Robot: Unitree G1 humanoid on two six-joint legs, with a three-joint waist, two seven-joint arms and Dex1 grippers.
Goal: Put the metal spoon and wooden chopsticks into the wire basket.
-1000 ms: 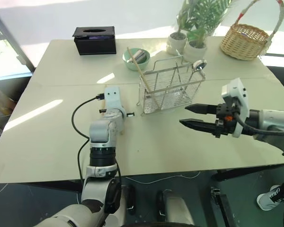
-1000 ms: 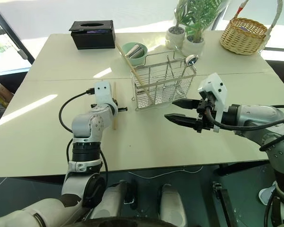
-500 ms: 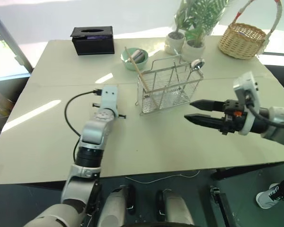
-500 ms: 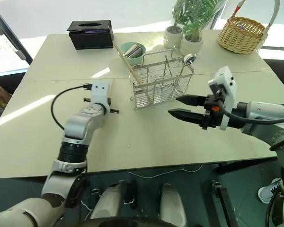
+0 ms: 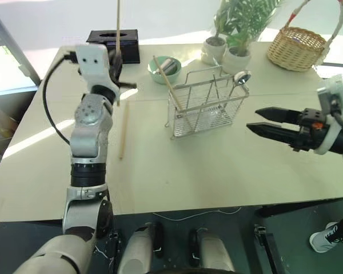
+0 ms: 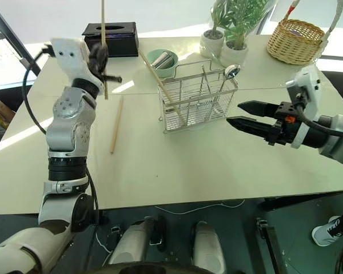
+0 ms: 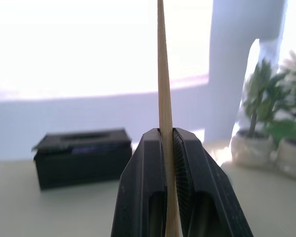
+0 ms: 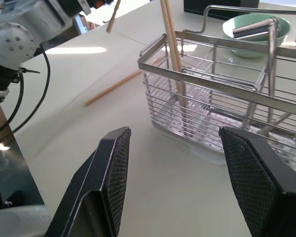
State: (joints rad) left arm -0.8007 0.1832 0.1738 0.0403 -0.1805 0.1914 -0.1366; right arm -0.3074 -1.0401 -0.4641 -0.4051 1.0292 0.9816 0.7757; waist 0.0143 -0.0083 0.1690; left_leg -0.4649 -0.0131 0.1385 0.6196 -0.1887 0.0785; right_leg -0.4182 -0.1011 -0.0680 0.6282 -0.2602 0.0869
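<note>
Chopstick (image 7: 162,98) upright (left gripper (image 7: 168,143))

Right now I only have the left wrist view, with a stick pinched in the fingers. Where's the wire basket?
Observer: The wire basket stands on the table, to the right of the left hand's fingers in the head view.
Operator: Anything in it already?
Observer: A leaning chopstick is in its left end, and the metal spoon is in its right end.
Operator: Any sticks left on the table?
Observer: Yes, a flat chopstick lies left of the basket.
</note>
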